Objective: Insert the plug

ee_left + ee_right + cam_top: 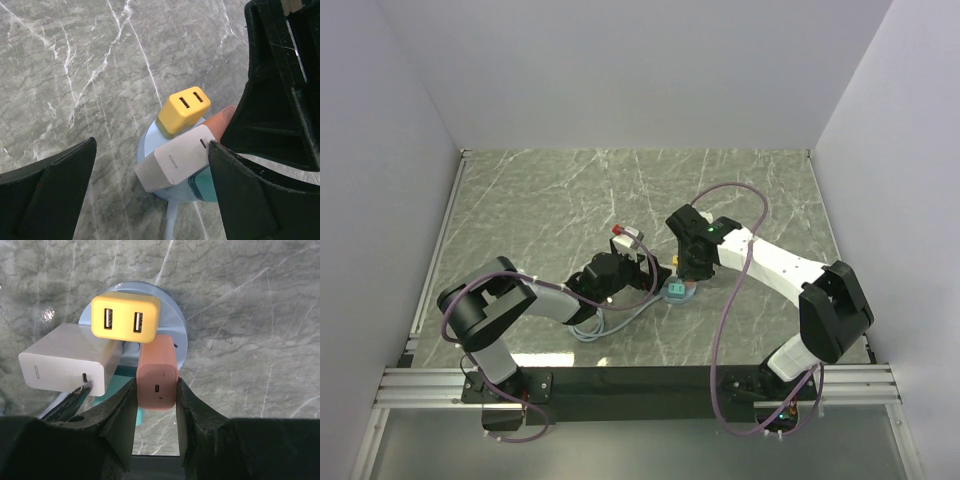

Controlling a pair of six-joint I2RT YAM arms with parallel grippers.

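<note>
My right gripper (156, 386) pinches the orange plug (157, 367) at the blue hub (178, 325), beside the yellow charger (125, 317) and white charger (65, 365). My left gripper (152, 145) stands spread around the hub. Marbled table (240, 315); white walls (640, 70).

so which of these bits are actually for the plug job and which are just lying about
For the job:
orange plug, gripped in the right pincer
blue base

Just there:
yellow charger, on the base
white charger, on the base
</note>
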